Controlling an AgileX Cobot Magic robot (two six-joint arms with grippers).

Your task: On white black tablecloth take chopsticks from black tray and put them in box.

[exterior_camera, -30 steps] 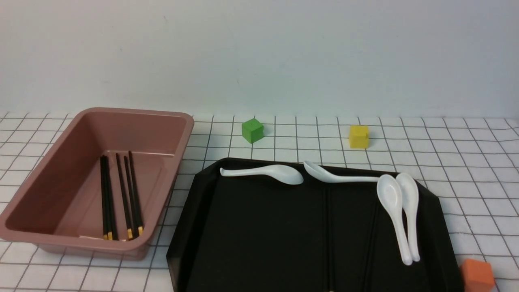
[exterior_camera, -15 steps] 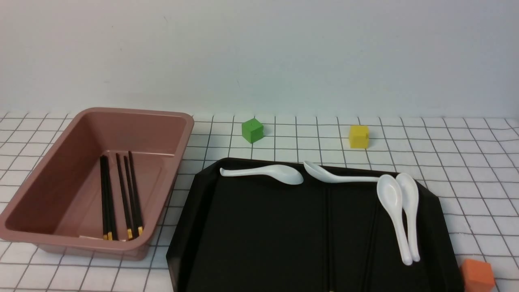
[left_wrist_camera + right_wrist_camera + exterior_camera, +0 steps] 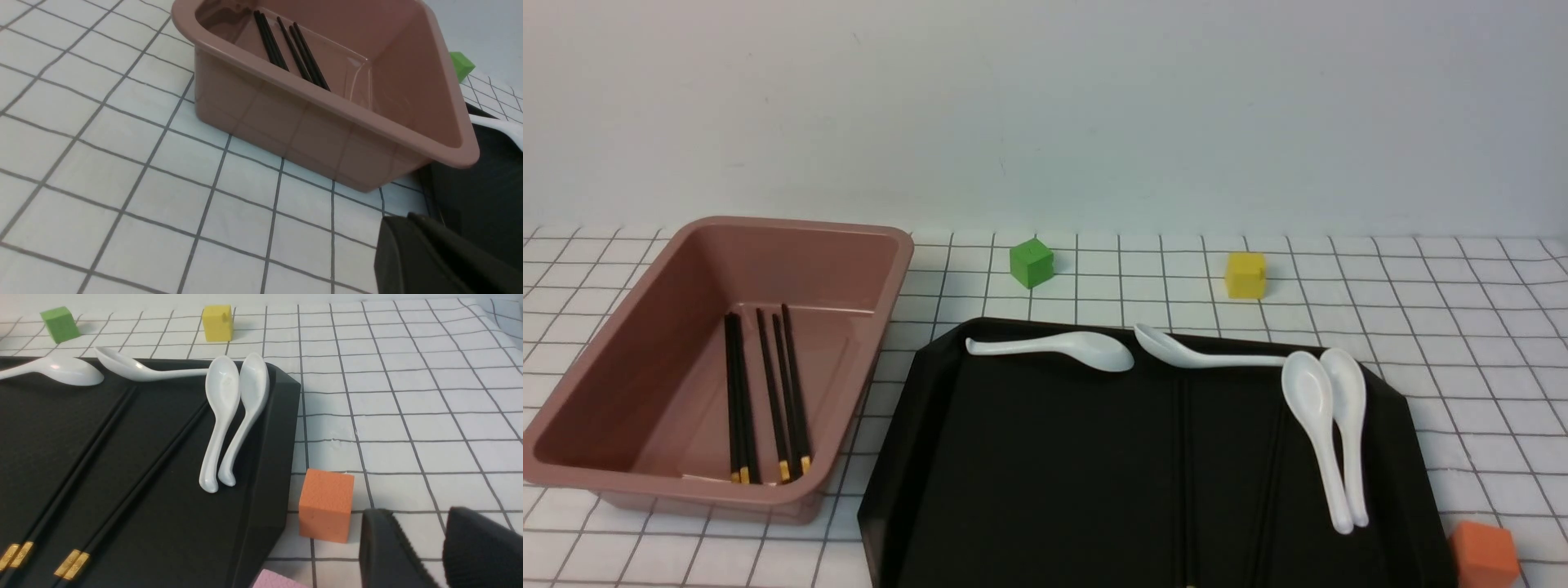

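The pink-brown box [image 3: 882, 269] stands at the left on the checked tablecloth [image 3: 1462, 327], with several black chopsticks [image 3: 768, 392] lying on its floor; they also show in the left wrist view [image 3: 294, 53]. The black tray [image 3: 1029, 474] lies at centre right. Two pairs of gold-ended chopsticks lie on it, one pair [image 3: 79, 465] beside the other [image 3: 149, 473], faint in the front view [image 3: 1184, 474]. My left gripper [image 3: 402, 220] is shut and empty, low over the cloth near the box's corner [image 3: 408, 171]. My right gripper [image 3: 419, 512] is open and empty, over the cloth beside an orange cube [image 3: 325, 504]. Neither gripper shows in the front view.
Several white spoons lie along the tray's far and right sides [image 3: 1054, 349] [image 3: 1331, 433]. A green cube [image 3: 1032, 263] and a yellow cube [image 3: 1246, 274] sit behind the tray. The orange cube [image 3: 1485, 555] sits off the tray's right front corner. A pink object [image 3: 278, 583] shows at the right wrist view's edge.
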